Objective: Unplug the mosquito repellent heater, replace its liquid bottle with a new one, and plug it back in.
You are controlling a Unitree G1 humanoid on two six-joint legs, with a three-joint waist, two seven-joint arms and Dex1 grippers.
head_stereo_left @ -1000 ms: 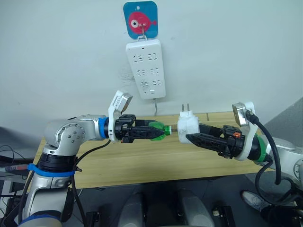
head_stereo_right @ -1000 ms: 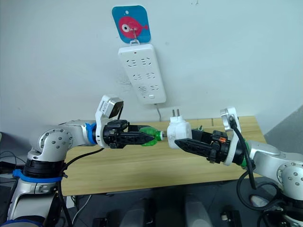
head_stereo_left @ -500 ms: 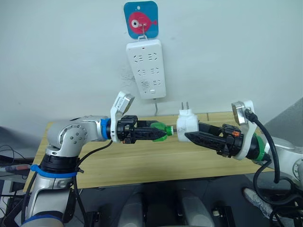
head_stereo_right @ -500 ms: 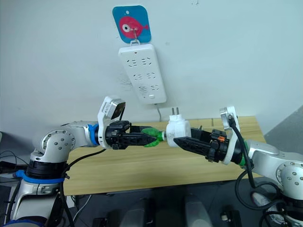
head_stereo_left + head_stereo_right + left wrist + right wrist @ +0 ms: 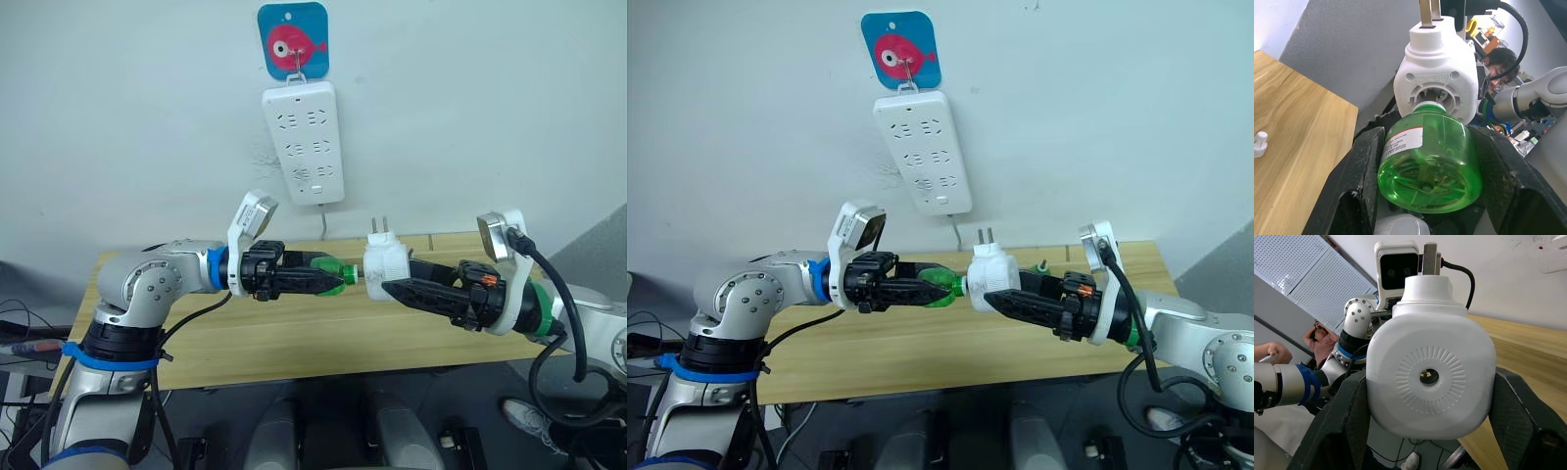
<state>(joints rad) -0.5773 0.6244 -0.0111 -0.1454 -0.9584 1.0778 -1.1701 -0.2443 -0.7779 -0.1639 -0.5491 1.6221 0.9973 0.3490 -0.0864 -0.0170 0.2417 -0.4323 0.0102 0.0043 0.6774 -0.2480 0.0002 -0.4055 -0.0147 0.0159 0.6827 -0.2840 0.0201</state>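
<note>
green bottle (image 5: 1428, 161), white heater (image 5: 1431, 377), black fingers (image 5: 1362, 181)

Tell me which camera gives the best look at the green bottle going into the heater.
The left wrist view: the green bottle is close up, its neck at the socket of the heater. Both eye views show it small and side-on in the left gripper. In the right wrist view the heater's face covers it.

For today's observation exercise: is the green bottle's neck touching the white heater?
Not yet touching. The left wrist view shows the green bottle, held in the left gripper, with its neck just short of the socket of the heater; a small gap shows in the left eye view.
</note>
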